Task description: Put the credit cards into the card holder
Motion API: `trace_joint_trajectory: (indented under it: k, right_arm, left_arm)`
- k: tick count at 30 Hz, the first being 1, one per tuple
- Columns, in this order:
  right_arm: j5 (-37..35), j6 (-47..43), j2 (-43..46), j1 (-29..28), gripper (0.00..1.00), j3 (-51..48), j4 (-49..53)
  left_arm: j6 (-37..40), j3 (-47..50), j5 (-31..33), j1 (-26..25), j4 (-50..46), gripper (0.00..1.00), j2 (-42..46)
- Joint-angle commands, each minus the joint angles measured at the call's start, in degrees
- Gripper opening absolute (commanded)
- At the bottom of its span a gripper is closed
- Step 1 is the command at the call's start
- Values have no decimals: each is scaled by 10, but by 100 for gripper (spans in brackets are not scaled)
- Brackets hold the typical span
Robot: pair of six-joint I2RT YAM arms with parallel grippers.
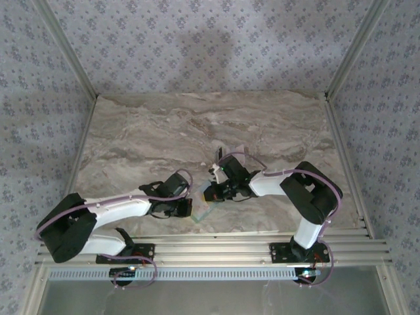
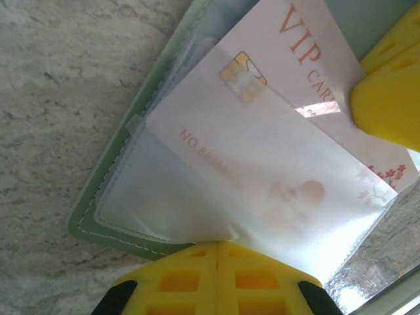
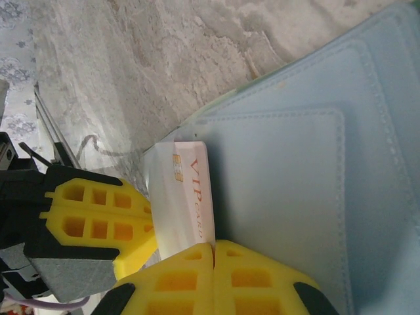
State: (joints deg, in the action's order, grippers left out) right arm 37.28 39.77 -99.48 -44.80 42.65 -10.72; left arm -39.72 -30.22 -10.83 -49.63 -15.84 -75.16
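Clearly the right gripper [image 3: 214, 252] is clamping the long edge of one credit card [image 3: 190, 197], whose other long edge is pointing sideways from its fingers into the card holder [image 3: 295, 197], which is lying at the middle of the table's [image 1: 197, 125] near edge. The left gripper [image 2: 218, 252] is pinching the card holder's clear pocket [image 2: 151, 197] from the opposite side, both arms reaching low and inward.

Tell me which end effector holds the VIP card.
The right end effector: it is shut on the edge of the VIP card. The left end effector instead clamps the clear sleeve of the card holder.
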Motion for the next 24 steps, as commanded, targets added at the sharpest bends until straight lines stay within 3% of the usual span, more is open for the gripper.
trace_joint_trajectory:
  k: [1, 9, 15, 24]
  right_arm:
    - [15, -29, -12, -37, 0, 14, 41]
    - [31, -69, -37, -66, 0, 51, 85]
    - [30, -101, -9, -63, 11, 60, 116]
    - [49, -105, -43, -95, 12, 80, 115]
  left_arm:
    - [2, 0, 30, -7, 21, 0, -35]
    - [7, -14, 33, -7, 30, 0, -53]
    - [12, -19, 39, -7, 31, 0, -60]
    - [21, -36, 46, -6, 29, 0, -74]
